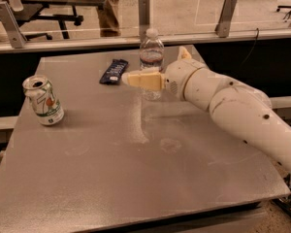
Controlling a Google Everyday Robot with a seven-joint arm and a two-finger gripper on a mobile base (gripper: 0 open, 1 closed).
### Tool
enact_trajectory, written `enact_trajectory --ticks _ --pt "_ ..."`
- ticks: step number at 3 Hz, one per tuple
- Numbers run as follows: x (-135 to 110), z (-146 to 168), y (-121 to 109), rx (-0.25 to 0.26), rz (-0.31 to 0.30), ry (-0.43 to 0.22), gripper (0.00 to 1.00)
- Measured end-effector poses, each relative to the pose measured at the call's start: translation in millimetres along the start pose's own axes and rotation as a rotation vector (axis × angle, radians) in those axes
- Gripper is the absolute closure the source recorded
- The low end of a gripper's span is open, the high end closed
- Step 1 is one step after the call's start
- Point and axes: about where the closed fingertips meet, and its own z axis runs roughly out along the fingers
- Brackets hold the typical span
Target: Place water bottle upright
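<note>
The water bottle [151,51], clear with a white cap, stands upright on the grey table [136,174] near its back middle. My gripper [154,65] is open around it. The near cream finger [141,79] crosses in front of the bottle's lower half and hides it. The far finger [184,53] shows behind and to the right of the bottle. The white arm reaches in from the right.
A white-green soda can [43,101] stands upright at the left. A dark snack wrapper [113,71] lies flat behind, left of the bottle. A glass barrier with metal posts [144,14] runs along the table's back edge.
</note>
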Motion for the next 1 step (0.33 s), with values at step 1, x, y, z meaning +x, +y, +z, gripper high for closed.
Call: enact_trajectory --ticks 1 --pt "0.0 0.0 0.0 0.0 0.0 0.0 0.0"
